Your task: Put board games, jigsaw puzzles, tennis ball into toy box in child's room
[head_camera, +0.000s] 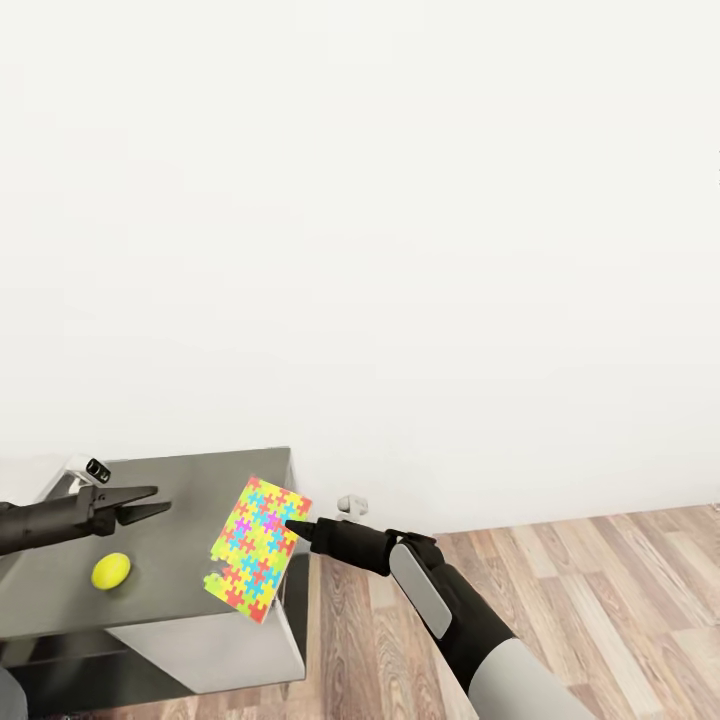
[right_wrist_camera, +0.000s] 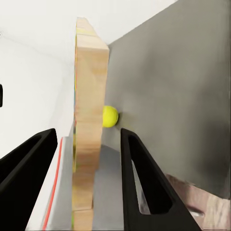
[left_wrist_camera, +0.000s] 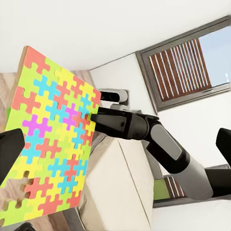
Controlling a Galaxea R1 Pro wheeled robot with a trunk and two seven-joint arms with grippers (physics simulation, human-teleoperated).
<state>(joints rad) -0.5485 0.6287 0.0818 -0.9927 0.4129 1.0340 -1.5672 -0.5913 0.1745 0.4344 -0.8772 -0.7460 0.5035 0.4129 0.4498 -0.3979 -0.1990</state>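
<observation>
A jigsaw puzzle [head_camera: 258,548] was up in the air at the table's [head_camera: 180,480] right end, tilted up, and the right gripper [head_camera: 297,526] held its edge — in the right wrist view the two fingers stood on either side of the board's wooden edge. The left gripper [head_camera: 150,502] hovered above the table with fingers seemingly parted, empty. The tennis ball [head_camera: 111,571] rested on the tabletop beside the puzzle — neither was packed yet, so much seemingly remained.

Multicoloured jigsaw puzzle [head_camera: 258,548], yellow-green tennis ball [head_camera: 111,571]
</observation>
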